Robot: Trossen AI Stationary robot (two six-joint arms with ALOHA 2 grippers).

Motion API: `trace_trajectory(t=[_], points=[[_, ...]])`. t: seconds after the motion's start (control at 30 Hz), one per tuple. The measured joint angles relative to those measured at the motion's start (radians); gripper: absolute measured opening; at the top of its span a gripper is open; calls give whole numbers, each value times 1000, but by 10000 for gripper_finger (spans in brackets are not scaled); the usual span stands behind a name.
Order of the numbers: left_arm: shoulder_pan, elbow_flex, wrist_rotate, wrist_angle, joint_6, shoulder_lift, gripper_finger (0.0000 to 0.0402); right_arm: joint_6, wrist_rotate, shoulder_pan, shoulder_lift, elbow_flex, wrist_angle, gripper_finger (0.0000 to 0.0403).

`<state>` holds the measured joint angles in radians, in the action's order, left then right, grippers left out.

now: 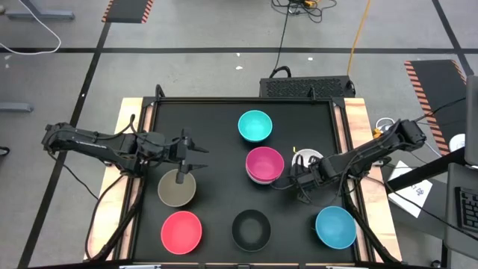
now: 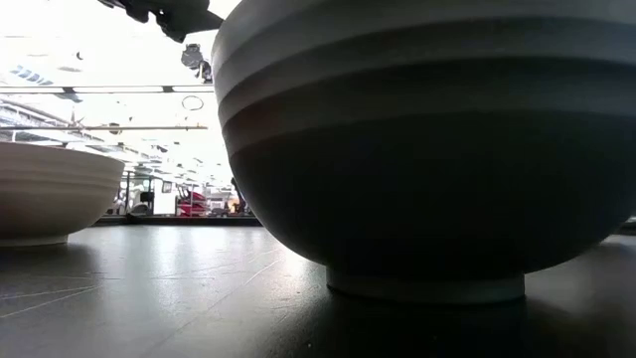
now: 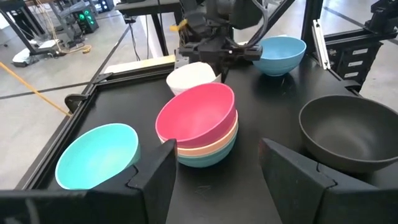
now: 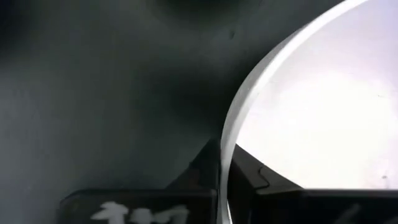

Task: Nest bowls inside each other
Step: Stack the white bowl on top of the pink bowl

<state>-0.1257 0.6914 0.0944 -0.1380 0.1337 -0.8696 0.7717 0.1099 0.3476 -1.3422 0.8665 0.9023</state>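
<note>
From above, a black desk (image 1: pixel 224 134) holds several bowls. A turquoise bowl (image 1: pixel 255 125) sits toward the far side at centre. Just nearer is a magenta bowl (image 1: pixel 265 164), top of a small stack. Right of that stack lies a white bowl (image 1: pixel 308 159), partly hidden by the right arm. Along the near edge stand a pink-red bowl (image 1: pixel 181 231) at left, a black bowl (image 1: pixel 251 229) in the middle and a blue bowl (image 1: pixel 335 227) at right. An olive-grey bowl (image 1: pixel 177 187) sits left of centre. The left hand (image 1: pixel 196 158) hangs just above and beyond the olive-grey bowl, fingers spread wide and holding nothing. The right hand (image 1: pixel 301 173) is down at the white bowl's rim.

From desk height, one large bowl fills most of the picture, with a second bowl at the left edge.

From the left wrist, the magenta bowl tops a salmon-orange bowl (image 3: pixel 217 142) and a turquoise one beneath it.

From the right wrist, the right hand's fingers (image 4: pixel 205 168) are pinched shut on the thin rim of the white bowl.
</note>
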Motion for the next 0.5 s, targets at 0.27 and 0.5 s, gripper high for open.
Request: trace_trajectory(t=[0.27, 0.5], points=[[-1, 0, 0, 0, 2, 0, 230, -135, 201, -48, 20, 115, 71, 0], [-1, 0, 0, -1, 1, 0, 230, -312, 254, -134, 19, 249, 110, 0]])
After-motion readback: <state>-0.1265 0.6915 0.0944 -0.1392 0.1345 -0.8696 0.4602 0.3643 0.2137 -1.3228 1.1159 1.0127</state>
